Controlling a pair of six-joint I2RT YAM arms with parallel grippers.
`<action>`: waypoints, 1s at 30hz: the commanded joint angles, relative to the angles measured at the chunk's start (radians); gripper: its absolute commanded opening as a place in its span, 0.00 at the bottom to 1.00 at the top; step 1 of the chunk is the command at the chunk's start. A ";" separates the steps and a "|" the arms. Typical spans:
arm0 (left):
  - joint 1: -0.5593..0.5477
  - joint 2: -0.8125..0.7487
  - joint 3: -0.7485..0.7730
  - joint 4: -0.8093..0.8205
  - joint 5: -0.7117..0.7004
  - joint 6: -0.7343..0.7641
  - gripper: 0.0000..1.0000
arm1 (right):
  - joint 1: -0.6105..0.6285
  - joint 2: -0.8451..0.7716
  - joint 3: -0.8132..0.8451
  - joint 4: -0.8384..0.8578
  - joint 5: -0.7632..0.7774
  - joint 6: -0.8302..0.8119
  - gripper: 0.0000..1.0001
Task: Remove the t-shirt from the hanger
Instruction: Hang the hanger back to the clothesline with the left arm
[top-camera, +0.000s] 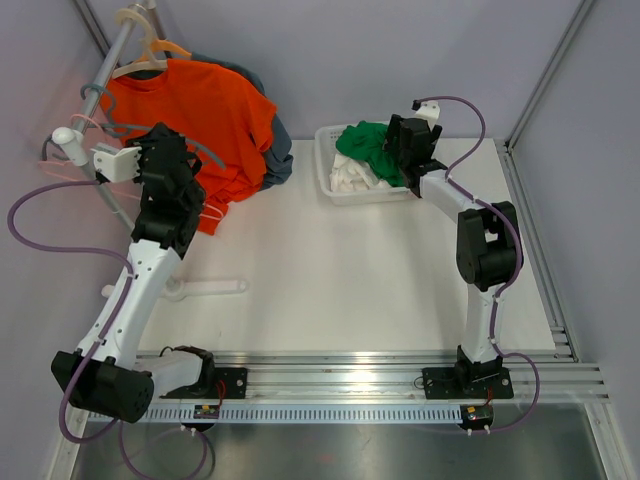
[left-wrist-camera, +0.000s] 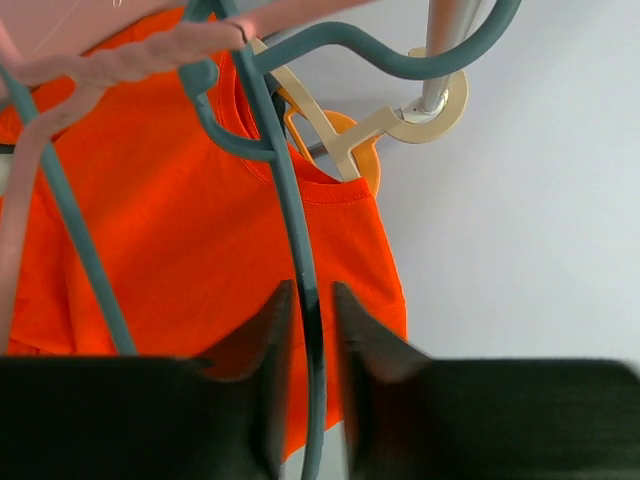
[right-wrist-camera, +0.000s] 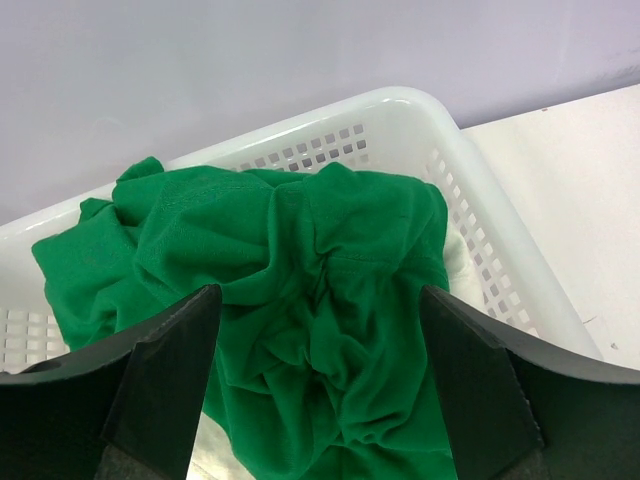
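Observation:
An orange t-shirt hangs on a cream hanger from the rail at the far left. My left gripper is in front of it. Its jaws stand a narrow gap apart, and the thin wire of a bare teal hanger runs between them with a sliver of space on each side. My right gripper is open wide above a crumpled green t-shirt that lies in the white basket.
A pink hanger hangs beside the teal one. A grey-blue garment hangs behind the orange shirt. The white foot of the rack lies on the table by the left arm. White cloth sits under the green shirt.

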 joint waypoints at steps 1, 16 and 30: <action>0.006 -0.033 -0.007 0.064 -0.015 0.015 0.31 | 0.009 -0.034 0.017 0.041 0.027 -0.010 0.87; 0.005 -0.105 0.007 -0.066 0.066 0.003 0.65 | 0.009 -0.015 0.037 0.028 0.022 -0.009 0.91; -0.006 -0.231 0.042 -0.301 0.244 -0.014 0.66 | 0.009 -0.008 0.050 0.021 0.002 0.007 0.92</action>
